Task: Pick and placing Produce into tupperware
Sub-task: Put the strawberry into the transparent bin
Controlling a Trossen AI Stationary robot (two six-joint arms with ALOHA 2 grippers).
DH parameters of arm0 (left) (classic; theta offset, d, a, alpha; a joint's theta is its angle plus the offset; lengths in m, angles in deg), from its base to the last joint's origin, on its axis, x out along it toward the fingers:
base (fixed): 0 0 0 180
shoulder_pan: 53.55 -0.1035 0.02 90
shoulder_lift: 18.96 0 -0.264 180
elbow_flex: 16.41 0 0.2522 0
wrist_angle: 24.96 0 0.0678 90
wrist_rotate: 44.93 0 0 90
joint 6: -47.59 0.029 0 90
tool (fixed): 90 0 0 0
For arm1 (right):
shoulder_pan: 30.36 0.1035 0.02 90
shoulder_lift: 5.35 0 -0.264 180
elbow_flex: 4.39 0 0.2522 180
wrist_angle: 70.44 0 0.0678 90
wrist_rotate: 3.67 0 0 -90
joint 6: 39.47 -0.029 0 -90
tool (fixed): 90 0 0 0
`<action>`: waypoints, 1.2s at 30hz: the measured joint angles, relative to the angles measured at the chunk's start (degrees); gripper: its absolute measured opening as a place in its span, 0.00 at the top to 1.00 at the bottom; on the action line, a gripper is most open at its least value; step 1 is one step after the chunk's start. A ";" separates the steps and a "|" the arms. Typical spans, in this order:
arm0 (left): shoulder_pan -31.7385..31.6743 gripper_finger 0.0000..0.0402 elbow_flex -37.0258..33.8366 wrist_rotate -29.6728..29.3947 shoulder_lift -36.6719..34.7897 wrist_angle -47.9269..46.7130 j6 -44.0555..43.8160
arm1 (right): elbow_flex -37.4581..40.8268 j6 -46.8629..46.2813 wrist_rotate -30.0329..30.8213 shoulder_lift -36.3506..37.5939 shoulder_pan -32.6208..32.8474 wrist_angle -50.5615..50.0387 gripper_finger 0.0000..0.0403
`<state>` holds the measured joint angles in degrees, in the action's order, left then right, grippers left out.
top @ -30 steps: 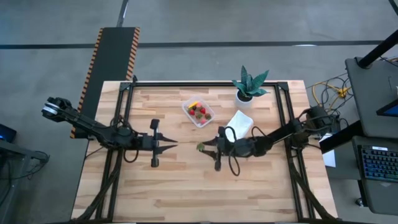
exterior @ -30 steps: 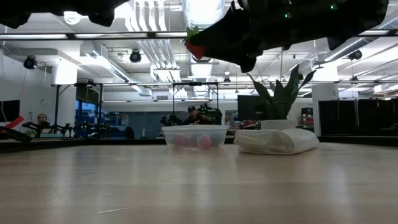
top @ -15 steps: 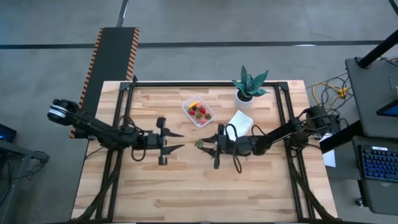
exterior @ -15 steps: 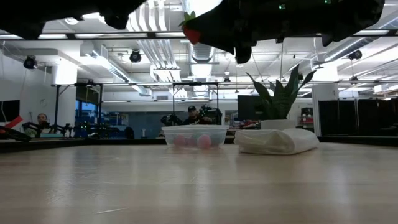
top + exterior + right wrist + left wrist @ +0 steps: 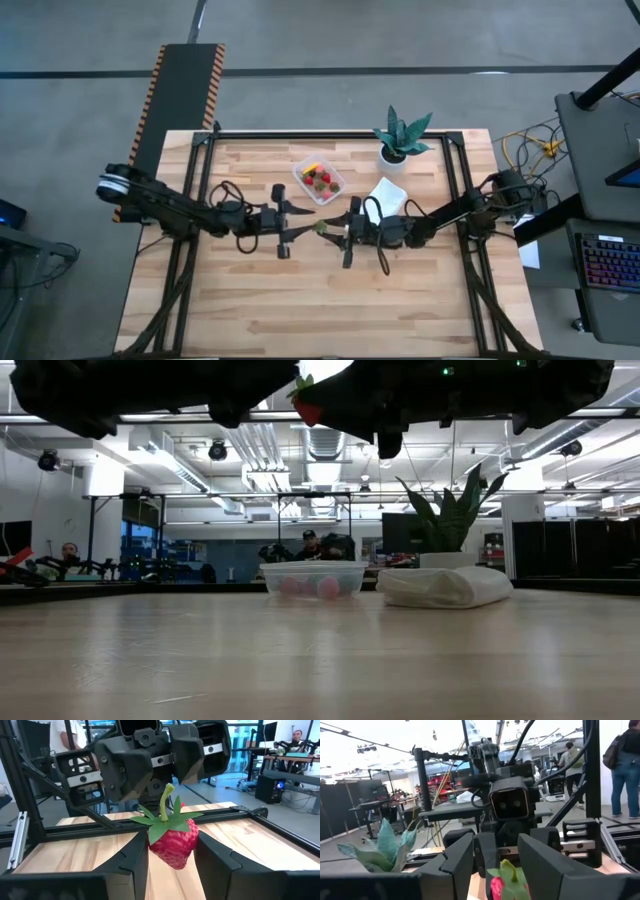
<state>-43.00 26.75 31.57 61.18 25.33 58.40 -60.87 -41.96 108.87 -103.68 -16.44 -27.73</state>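
Note:
My right gripper hovers over the middle of the table, shut on a red toy strawberry with a green top, which also shows in the low view as the strawberry. My left gripper faces it from the table's left, open. Its two fingers are still short of the strawberry and a little above it. The clear tupperware sits on the table toward the far edge, with several small red pieces and one yellow piece inside. It also appears as the tupperware in the low view. My right gripper pinches the strawberry by the two sides of its red body, between its two fingers. The fingers come in level, pointing toward the table's left. The strawberry is lifted well clear of the table, upright, with its green stem pointing up.
A folded white cloth lies right of the tupperware, and a potted plant stands near the far edge. Bare wood stretches across the near half of the table. People stand in the room beyond.
My left gripper has travelled toward the table's right, closing the distance to my right gripper until its open fingers are close to the strawberry. My right gripper has lifted the strawberry slightly and shifted a little to the left, staying shut on it.

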 joint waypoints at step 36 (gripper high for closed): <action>-3.02 1.00 4.34 8.97 6.07 -2.03 -1.25 | -0.02 0.64 0.05 -0.04 -0.38 -0.11 0.69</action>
<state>-46.02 31.09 40.54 67.25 23.31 57.15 -60.89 -41.32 108.92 -103.72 -16.82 -27.84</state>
